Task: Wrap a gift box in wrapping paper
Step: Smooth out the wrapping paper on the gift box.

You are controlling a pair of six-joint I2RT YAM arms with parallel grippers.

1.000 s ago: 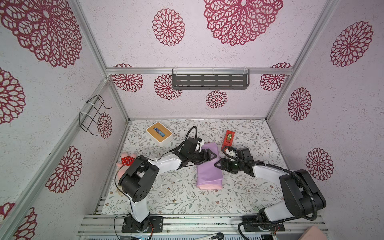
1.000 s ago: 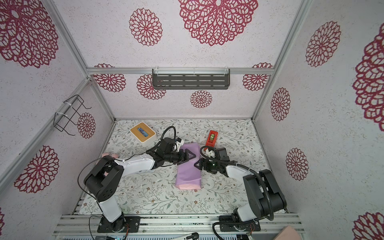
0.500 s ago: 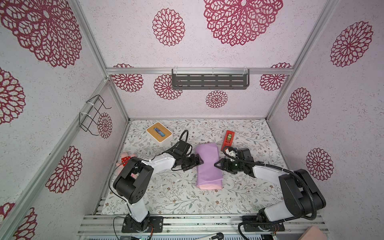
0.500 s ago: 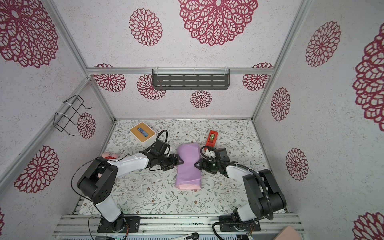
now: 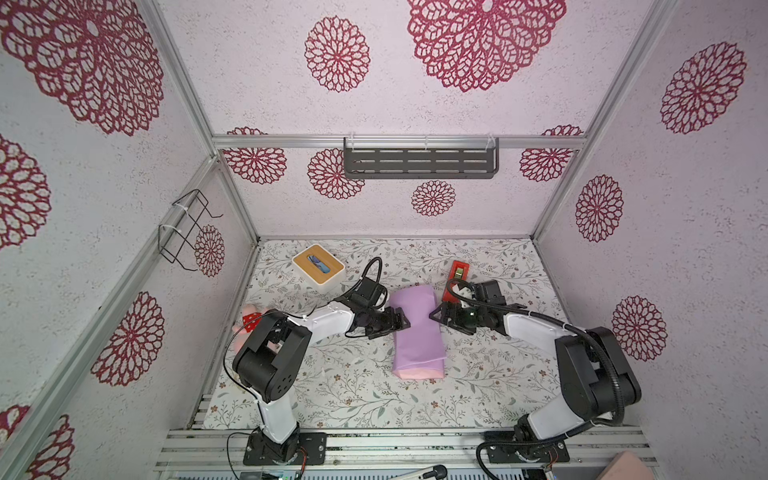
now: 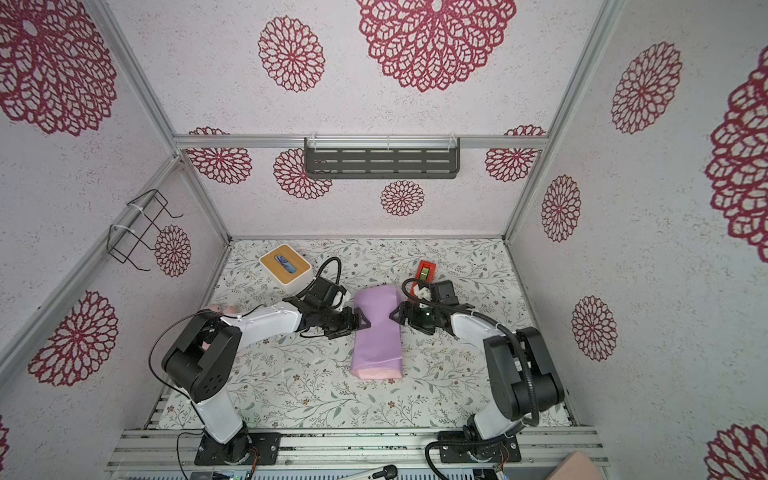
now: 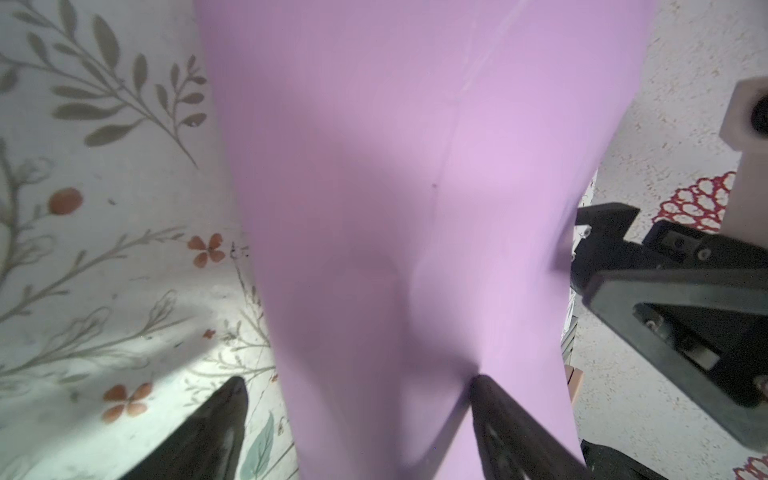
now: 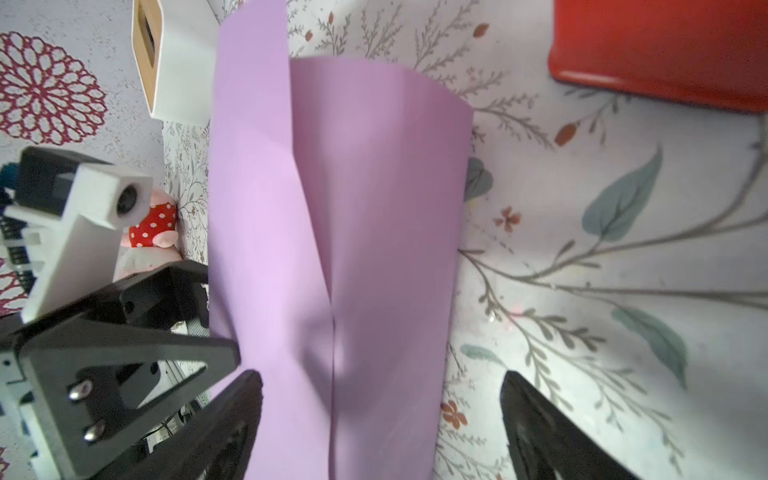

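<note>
Since a second ago my left tool (image 5: pixel 399 321) has drawn off the top of the paper (image 5: pixel 417 336), swung out over the counter (image 5: pixel 332 386) and come back in against the paper's left flank. My right tool (image 5: pixel 437 316) has hardly shifted, and the paper lies where it did. The paper is a lilac roll in the middle of the counter, its long axis running from the far edge toward the near edge, with a strip of its pink face showing at the near end. The box I cannot see; I judge it sits inside the roll, but nothing shows where along it. Both tools stand at the roll's far half and face each other across it, left on the left flank and right on the right, so neither arm is nearer. My left tool's jaws are apart: one finger (image 7: pixel 494 419) dents the lilac face while the other hangs over bare counter, clear of the paper. My right tool's jaws are apart too, with the roll between them and one finger (image 8: pixel 536 428) standing off it, gripping nothing. The next move turns, I think, on the roll lying crosswise between the tools: pressing in from both flanks would pinch its short width.
</note>
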